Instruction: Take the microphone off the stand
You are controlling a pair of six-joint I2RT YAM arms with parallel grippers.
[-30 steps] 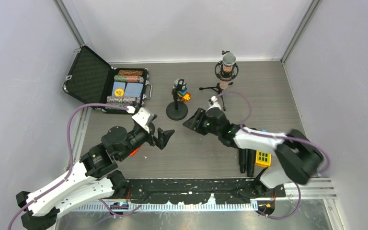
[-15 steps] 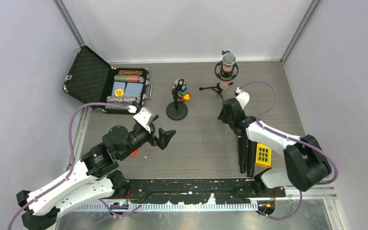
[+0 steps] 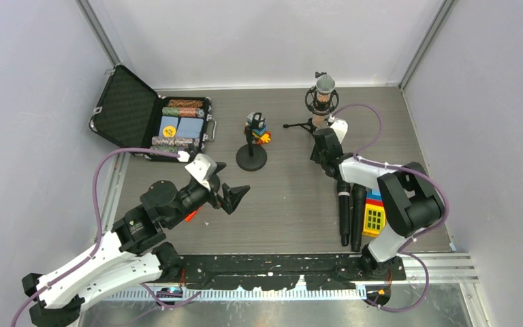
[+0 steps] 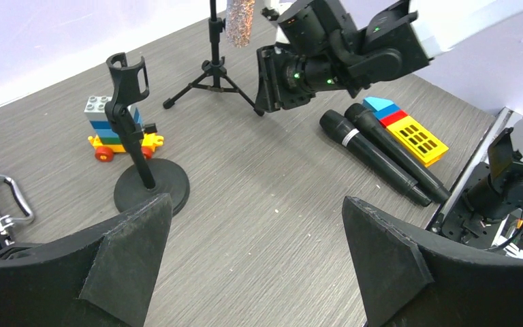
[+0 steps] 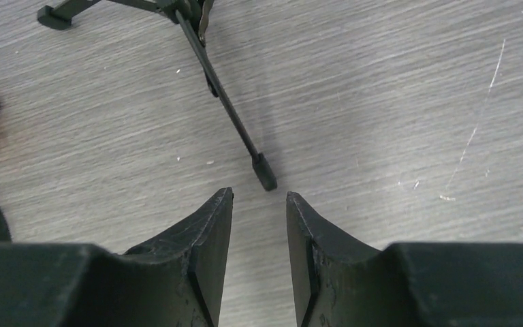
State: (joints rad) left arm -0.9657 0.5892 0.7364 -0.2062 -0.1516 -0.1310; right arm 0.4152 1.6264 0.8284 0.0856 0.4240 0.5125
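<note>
The microphone (image 3: 325, 90), silver-headed with a glittery body (image 4: 240, 20), stands upright in its black tripod stand (image 3: 305, 125) at the back right. My right gripper (image 3: 321, 140) sits low just in front of the tripod. In the right wrist view its jaws (image 5: 259, 197) stand a narrow gap apart with nothing between them, and the tip of one tripod leg (image 5: 264, 172) lies just ahead of the fingertips. My left gripper (image 3: 233, 194) hovers over the middle left of the table, wide open (image 4: 257, 201) and empty.
An empty round-base mic stand (image 3: 250, 155) stands mid-table with a toy brick car (image 3: 259, 133) behind it. Two black microphones (image 3: 349, 212) and a yellow block (image 3: 374, 219) lie at the near right. An open case (image 3: 156, 122) of chips sits back left.
My right arm has swung from the table's middle back and right to the tripod's foot, its jaws narrowing. The left arm has hardly moved.
</note>
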